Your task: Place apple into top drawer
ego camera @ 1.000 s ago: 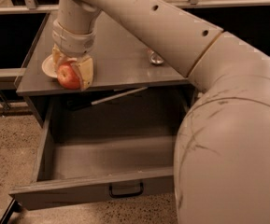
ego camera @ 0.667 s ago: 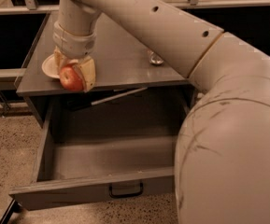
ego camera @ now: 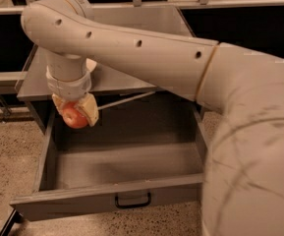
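The apple (ego camera: 74, 116) is small, round and red-orange, held between the pale fingers (ego camera: 89, 110) of my gripper (ego camera: 75, 114). The gripper is shut on it and hangs over the back left part of the top drawer (ego camera: 107, 196), just in front of the cabinet top's edge. The drawer is pulled wide open, grey, with a small black handle (ego camera: 132, 200) at its front centre. Its inside looks bare.
The grey cabinet top (ego camera: 117, 77) lies behind the drawer, with a pale dish (ego camera: 90, 64) partly hidden by my arm. My large arm (ego camera: 240, 132) fills the right side. Speckled floor (ego camera: 9, 156) lies to the left. Dark shelving stands behind.
The gripper with the apple has moved forward and down, from above the cabinet top's left edge to over the open drawer's back left.
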Action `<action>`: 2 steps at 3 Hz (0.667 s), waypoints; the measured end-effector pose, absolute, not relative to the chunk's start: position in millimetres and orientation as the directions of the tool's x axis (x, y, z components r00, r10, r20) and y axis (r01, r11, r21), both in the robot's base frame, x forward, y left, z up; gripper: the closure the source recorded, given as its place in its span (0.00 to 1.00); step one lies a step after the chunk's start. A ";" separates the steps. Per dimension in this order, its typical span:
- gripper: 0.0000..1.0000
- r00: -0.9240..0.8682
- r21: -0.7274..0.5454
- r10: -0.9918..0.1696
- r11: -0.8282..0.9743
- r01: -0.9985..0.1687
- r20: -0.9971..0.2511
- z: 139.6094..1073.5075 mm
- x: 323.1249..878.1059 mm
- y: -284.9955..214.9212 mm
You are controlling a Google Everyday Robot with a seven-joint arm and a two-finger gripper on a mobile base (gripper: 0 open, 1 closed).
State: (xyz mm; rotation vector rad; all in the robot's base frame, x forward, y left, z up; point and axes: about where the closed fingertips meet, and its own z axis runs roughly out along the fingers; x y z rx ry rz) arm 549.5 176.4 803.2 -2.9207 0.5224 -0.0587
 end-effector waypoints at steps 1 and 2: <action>1.00 0.949 -0.139 -0.301 -0.948 -0.287 0.094 783.8 525.9 164.0; 1.00 0.953 -0.101 -0.292 -0.954 -0.283 0.086 767.9 523.2 159.3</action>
